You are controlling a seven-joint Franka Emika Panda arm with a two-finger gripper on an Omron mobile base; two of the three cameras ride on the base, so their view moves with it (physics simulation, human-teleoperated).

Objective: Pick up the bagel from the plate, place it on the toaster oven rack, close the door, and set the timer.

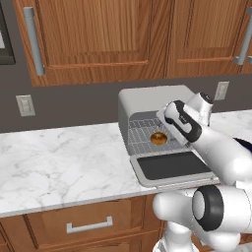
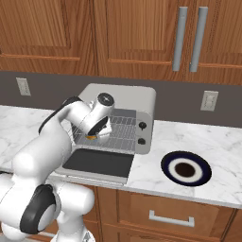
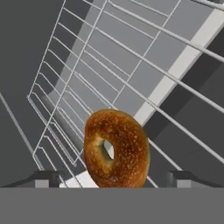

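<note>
tool [image 3: 113, 177]: jaws spread wide, gripping nothing
bagel [image 3: 116, 148]: between the fingertips, on the toaster oven rack [image 3: 131, 78] near its front edge
door [image 1: 172, 167]: flat open below tool
plate [image 2: 186, 168]: bare, well off to tool's side
risk: fingertips could clip bagel on retreat, rolling it onto door

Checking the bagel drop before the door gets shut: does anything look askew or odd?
The bagel appears to lie flat on the toaster oven rack, between the open gripper fingertips, not askew. The door lies fully open, the plate undisturbed.
</note>
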